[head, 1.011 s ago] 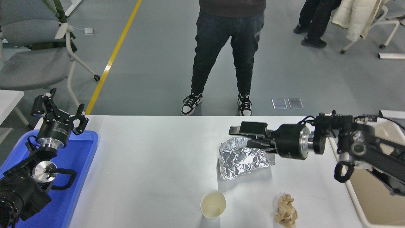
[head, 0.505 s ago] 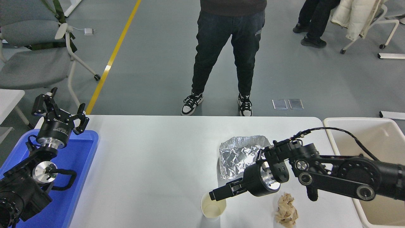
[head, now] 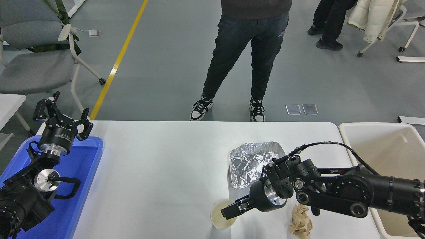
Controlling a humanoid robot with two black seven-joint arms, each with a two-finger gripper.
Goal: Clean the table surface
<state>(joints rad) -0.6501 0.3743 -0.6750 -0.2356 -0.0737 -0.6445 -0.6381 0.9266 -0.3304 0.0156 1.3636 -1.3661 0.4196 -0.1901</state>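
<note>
Black right gripper (head: 229,212) over pale paper cup's (head: 223,214) rim on matte white table surface (head: 159,172), jaw state unclear; crumpled silver foil (head: 254,162) behind cup; left gripper (head: 61,121) spread, parked far left.

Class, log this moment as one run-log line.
right gripper: at paper cup rim | left gripper: parked, open, over blue tray | foil, crumpled paper: on table

My right gripper (head: 231,211) covers the paper cup (head: 221,217) rim on its right side; can't tell if the fingers grip it. My forearm hides the foil sheet's (head: 252,161) lower right corner. Beige tub (head: 382,132) and blue tray (head: 79,186) are cut by frame edges. The person (head: 245,59) is cropped above the waist.
</note>
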